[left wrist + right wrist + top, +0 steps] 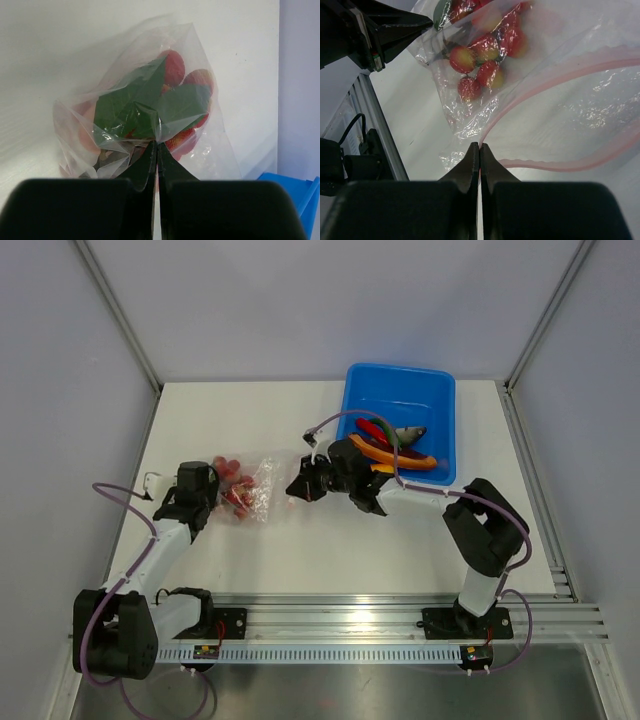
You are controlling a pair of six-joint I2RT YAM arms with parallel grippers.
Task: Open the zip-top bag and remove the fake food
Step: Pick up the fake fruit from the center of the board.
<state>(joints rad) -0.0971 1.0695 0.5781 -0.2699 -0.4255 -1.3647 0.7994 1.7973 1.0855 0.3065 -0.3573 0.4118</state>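
Observation:
The clear zip-top bag (pixel 260 492) lies stretched between my two grippers at mid-table. A red grape bunch (pixel 230 478) with a green leaf (pixel 135 107) is inside it. My left gripper (pixel 211 492) is shut on the bag's closed end (pixel 158 131). My right gripper (pixel 299 488) is shut on the pink zipper strip (pixel 530 82) at the bag's mouth, which gapes open in the right wrist view. The grapes (pixel 482 52) sit deep in the bag, near the left gripper (pixel 395 25). More fake food lies in the blue tub: a grey fish (pixel 410 433), a red pepper (pixel 374 430) and orange pieces (pixel 405 459).
The blue plastic tub (pixel 440 400) stands at the back right, just behind the right arm; its corner shows in the left wrist view (pixel 295 200). Metal frame rails run along the table's near edge (pixel 380 615) and both sides.

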